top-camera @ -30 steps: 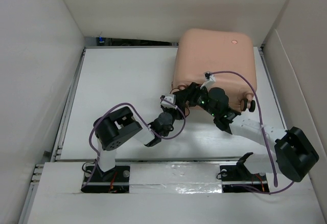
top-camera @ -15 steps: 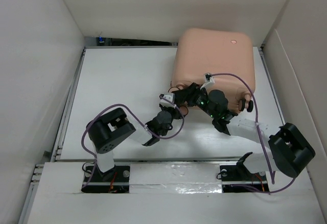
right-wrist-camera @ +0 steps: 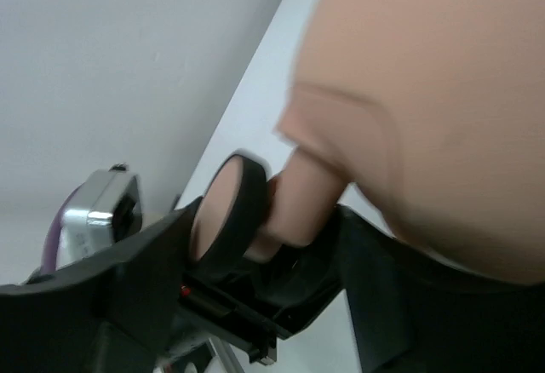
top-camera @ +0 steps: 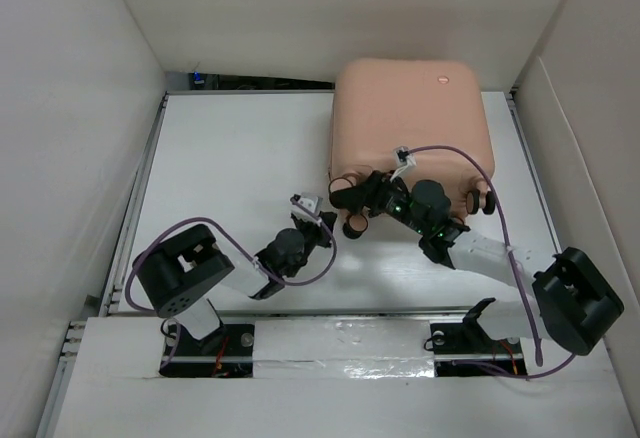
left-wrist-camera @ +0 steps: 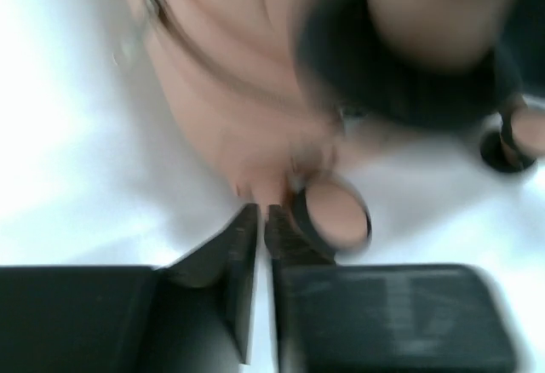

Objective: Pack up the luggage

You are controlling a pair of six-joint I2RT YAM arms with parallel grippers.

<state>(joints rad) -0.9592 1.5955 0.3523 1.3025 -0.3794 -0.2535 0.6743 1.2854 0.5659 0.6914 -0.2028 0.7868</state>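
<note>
The luggage (top-camera: 410, 118), a closed peach-pink hard-shell suitcase, lies at the back right of the table. My right gripper (top-camera: 352, 203) is at its near-left corner, open around a pink-and-black caster wheel (right-wrist-camera: 226, 207) and its stem; the right gripper (right-wrist-camera: 272, 220) fingers sit on either side. My left gripper (top-camera: 322, 224) is just left of that corner, low over the table, shut and empty. In the blurred left wrist view, the left gripper (left-wrist-camera: 260, 213) has only a thin slit between its tips, and a caster wheel (left-wrist-camera: 334, 217) lies just ahead to the right.
White walls enclose the table (top-camera: 230, 158) on the left, back and right. A second caster wheel (top-camera: 481, 201) sticks out at the suitcase's near-right corner. Purple cables loop over both arms.
The left arm has drawn back toward the near left, away from the suitcase corner. The suitcase has shifted slightly left and back, with the right gripper still around its wheel.
</note>
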